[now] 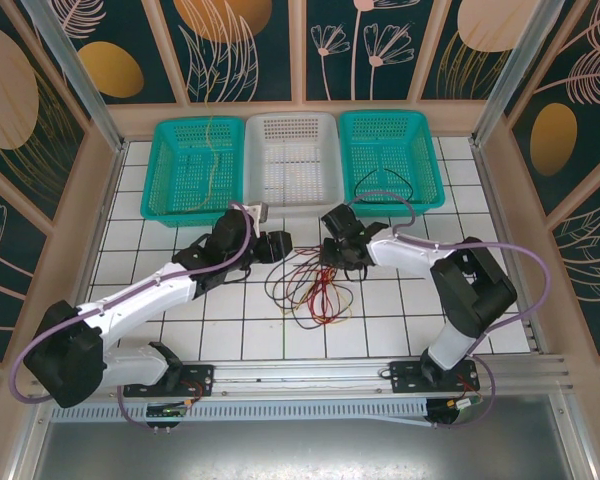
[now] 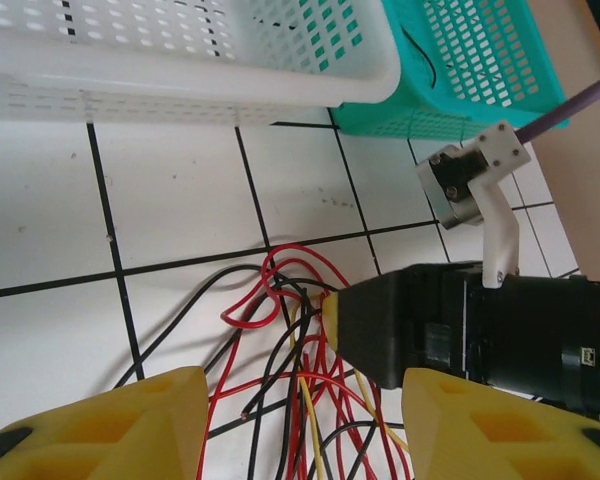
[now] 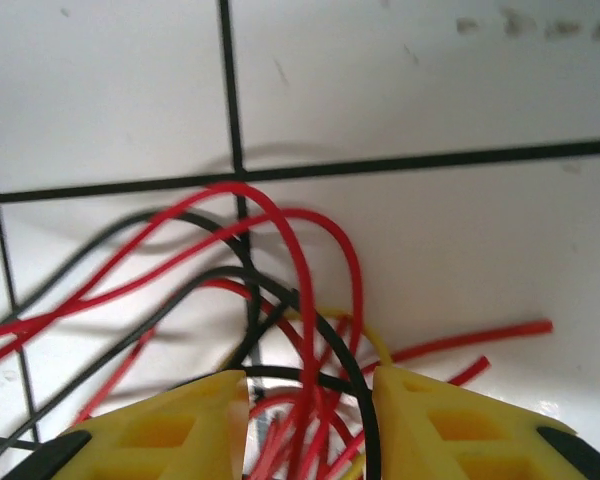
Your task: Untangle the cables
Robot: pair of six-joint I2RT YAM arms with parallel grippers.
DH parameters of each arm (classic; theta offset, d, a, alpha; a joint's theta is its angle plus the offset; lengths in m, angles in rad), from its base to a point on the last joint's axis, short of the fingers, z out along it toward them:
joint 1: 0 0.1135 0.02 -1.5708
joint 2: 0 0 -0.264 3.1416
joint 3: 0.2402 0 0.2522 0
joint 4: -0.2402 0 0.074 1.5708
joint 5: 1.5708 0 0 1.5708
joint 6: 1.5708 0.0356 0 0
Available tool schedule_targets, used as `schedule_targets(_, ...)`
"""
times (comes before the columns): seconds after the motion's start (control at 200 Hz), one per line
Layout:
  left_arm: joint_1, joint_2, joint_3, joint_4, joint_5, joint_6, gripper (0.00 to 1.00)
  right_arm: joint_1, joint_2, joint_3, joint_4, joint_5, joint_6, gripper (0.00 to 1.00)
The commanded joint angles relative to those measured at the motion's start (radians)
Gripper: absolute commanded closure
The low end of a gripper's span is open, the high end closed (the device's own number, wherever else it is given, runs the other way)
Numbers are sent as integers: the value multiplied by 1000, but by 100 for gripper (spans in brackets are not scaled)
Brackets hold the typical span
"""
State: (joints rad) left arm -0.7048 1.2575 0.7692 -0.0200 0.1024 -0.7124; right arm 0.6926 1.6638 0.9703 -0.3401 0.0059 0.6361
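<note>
The cables lie as a loose tangle of red, black and yellow wires on the white tiles between the two arms. My left gripper hovers at the tangle's left top edge. In the left wrist view it stands open, its yellow fingers wide apart over the wires. My right gripper is down on the tangle's upper right. In the right wrist view it is open, with several red and black strands running between its fingers. Its black body shows opposite in the left wrist view.
Three baskets line the back: teal left with a thin yellowish wire in it, white middle, teal right with a black wire looping inside it. Wooden walls enclose the table.
</note>
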Motion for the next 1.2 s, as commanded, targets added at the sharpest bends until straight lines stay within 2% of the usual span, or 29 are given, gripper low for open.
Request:
schedule_targets(0.0, 8, -16, 5, -20, -9, -2, 46, -1, 8, 50, -35, 51, -26, 63)
schedule_targets(0.145, 8, -18, 15, -21, -6, 2, 46, -1, 15, 75, -92, 95, -47, 59)
schedule_targets(0.25, 9, -23, 24, -20, -7, 3, 46, -5, 28, 83, -81, 83, -63, 65)
schedule_targets(0.365, 8, -26, 33, -29, -10, 10, 46, -5, 67, 101, -83, 78, -74, 65)
schedule_targets(0.511, 8, -39, 25, -35, -15, 13, 46, -8, 92, 108, -70, 69, -81, 75)
schedule_targets(0.646, 8, -52, 21, -35, -20, 12, 46, -6, 83, 130, -87, 86, -93, 100)
schedule_targets(0.856, 8, -72, 42, -34, -27, 51, 42, 48, -50, 145, -186, 188, -127, 100)
schedule_targets(1.071, 8, -73, 104, -24, -33, 145, 37, 149, -217, 198, -302, 323, -175, 100)
schedule_targets(1.196, 8, -85, 134, 17, 23, 214, 33, 235, -315, 260, -322, 414, -222, 100)
